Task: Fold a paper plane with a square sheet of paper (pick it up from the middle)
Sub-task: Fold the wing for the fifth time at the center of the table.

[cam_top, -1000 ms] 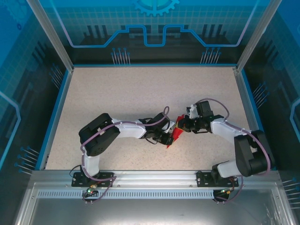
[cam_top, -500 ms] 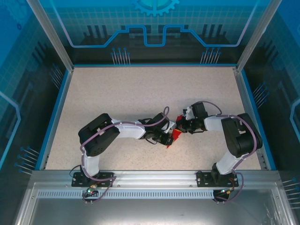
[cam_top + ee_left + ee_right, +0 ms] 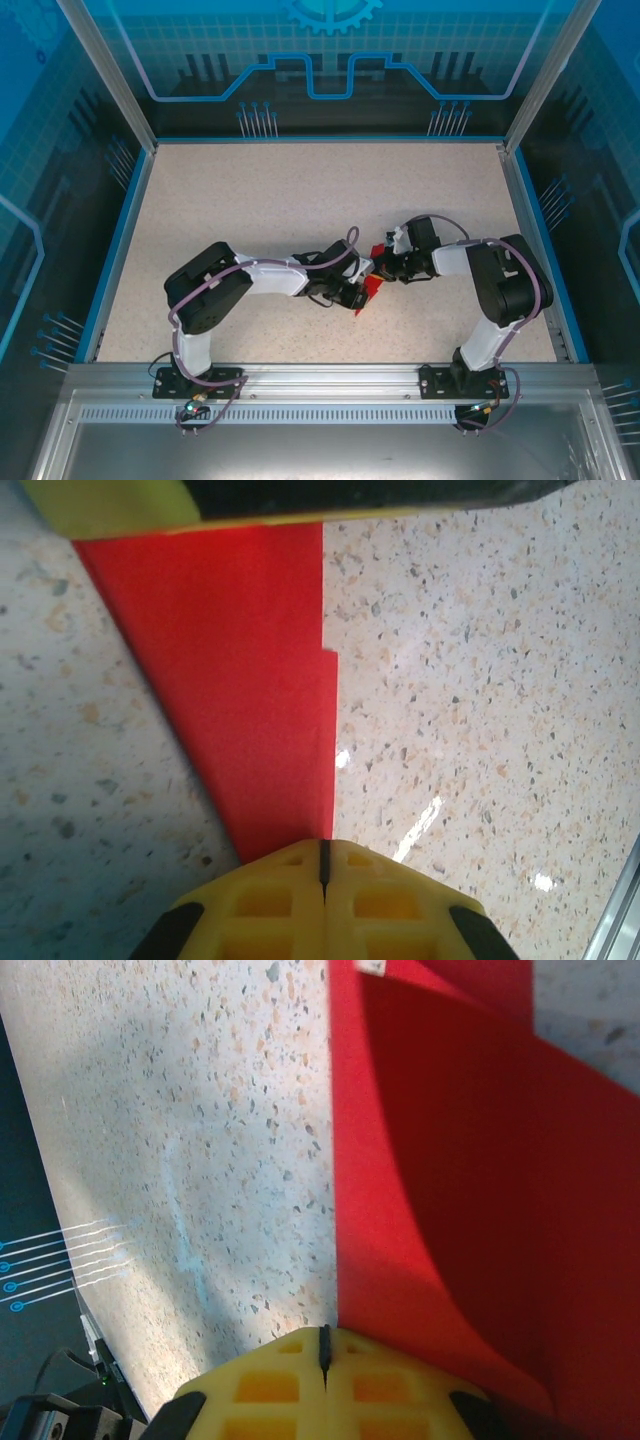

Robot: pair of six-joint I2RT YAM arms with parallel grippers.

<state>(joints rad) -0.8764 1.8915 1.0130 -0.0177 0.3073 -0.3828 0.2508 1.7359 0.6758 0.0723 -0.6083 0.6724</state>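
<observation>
The square sheet of paper [image 3: 372,287] is bright red and folded into a narrow tapering shape just right of the table's middle. My left gripper [image 3: 358,292] reaches it from the left, my right gripper [image 3: 386,268] from the right. In the left wrist view the left gripper [image 3: 323,842] is shut, and the layered red paper [image 3: 250,680] runs out from its tips, its straight edge in line with the jaw seam. The right gripper [image 3: 323,1328] is shut on the paper [image 3: 450,1210], which curves up to its right. A yellow finger [image 3: 120,505] of the right gripper crosses the paper's middle.
The speckled table [image 3: 250,200] lies bare to the left and towards the back. A blue rim [image 3: 115,250] and glass walls fence it in. An aluminium rail [image 3: 320,385] runs along the near edge, where both arm bases stand.
The right arm's elbow has swung in towards the table's middle, and its gripper has edged slightly left with the paper. The left arm has barely moved.
</observation>
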